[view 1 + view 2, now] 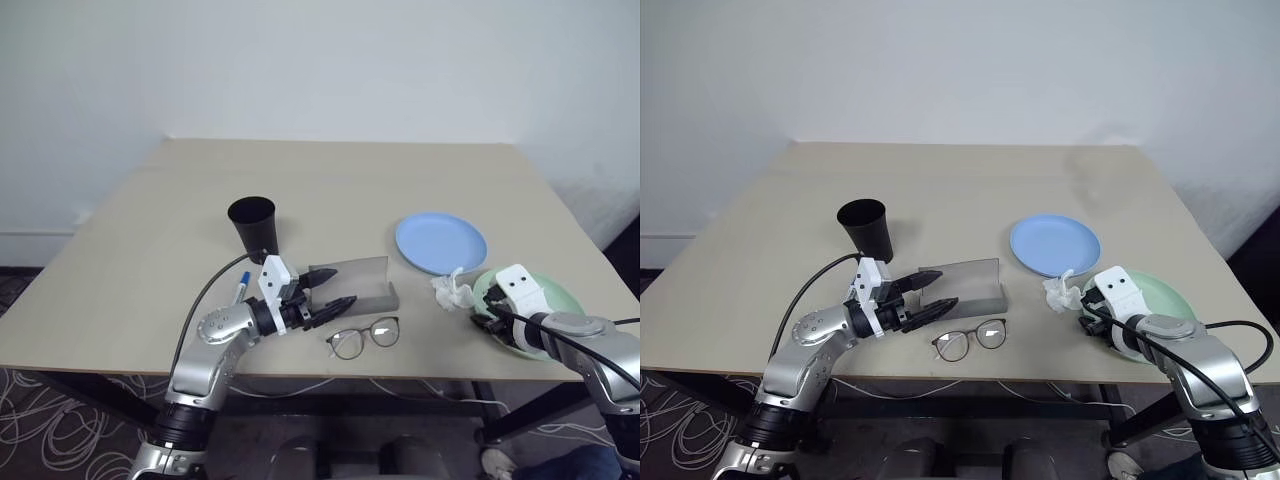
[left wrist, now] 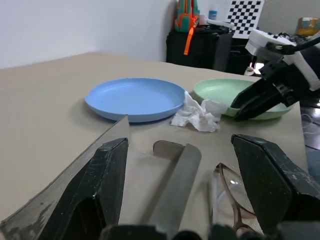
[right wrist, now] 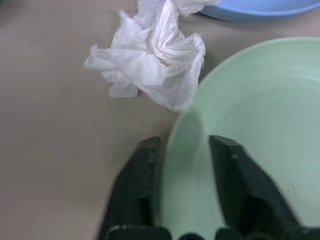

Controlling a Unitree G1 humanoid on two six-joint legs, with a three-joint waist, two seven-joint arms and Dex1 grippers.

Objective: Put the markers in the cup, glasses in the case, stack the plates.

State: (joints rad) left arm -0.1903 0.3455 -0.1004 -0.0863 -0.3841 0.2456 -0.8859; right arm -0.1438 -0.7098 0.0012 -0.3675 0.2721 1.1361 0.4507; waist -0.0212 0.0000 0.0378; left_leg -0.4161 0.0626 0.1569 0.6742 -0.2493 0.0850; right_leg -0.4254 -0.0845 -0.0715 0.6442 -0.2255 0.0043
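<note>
Mint green, the nearer plate [image 3: 260, 130] sits at the bench's [image 1: 330, 180] front right corner, and the right end effector [image 3: 182, 165] straddles its rim: one black finger [image 3: 137, 180] lies outside on the bench top, the other [image 3: 235, 180] inside the dish, the two narrowed on the rim, though actual contact cannot be judged. Just beside that rim lies a crumpled white tissue [image 3: 150, 65], between the green plate and the light blue plate [image 1: 440, 243], which rests a little farther back and is apart from its partner, not stacked. Near the bench's front middle the grey case [image 1: 365, 285] stands with its lid raised, and the glasses [image 1: 363, 336] lie on the bench just in front of it, outside the case. The left end effector [image 1: 328, 290] hovers level at the case's left end with its fingers spread wide and nothing between them. The black cup [image 1: 254, 228] stands upright behind that arm, and a blue-capped marker [image 1: 241, 289] lies on the bench beside the cup's base, partly hidden by the arm.
</note>
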